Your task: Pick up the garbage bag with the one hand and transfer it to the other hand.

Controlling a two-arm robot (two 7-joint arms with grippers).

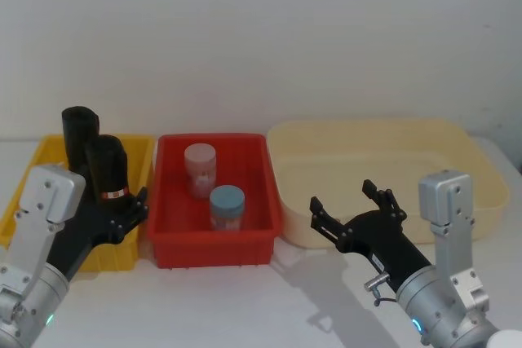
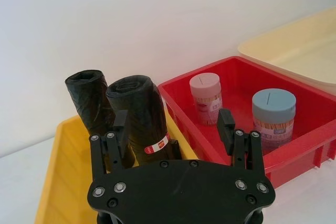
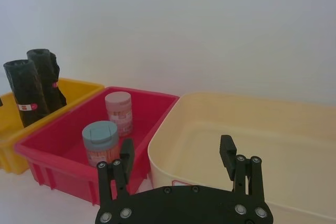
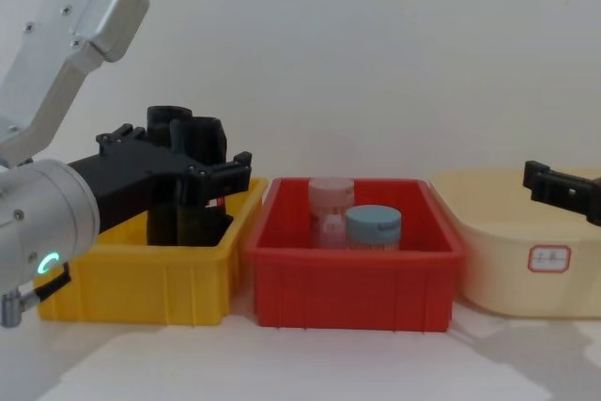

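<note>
Two black garbage-bag rolls stand upright in the yellow bin. The front garbage bag has a red-and-white band on its side. My left gripper is open at that roll. The roll stands beyond its fingertips, partly behind one of them. The second roll stands just behind. My right gripper is open and holds nothing. It hovers at the front rim of the cream tub.
The red bin sits between the yellow bin and the cream tub. It holds a pink-lidded jar and a blue-lidded jar. A white wall stands close behind all three containers. White tabletop lies in front of them.
</note>
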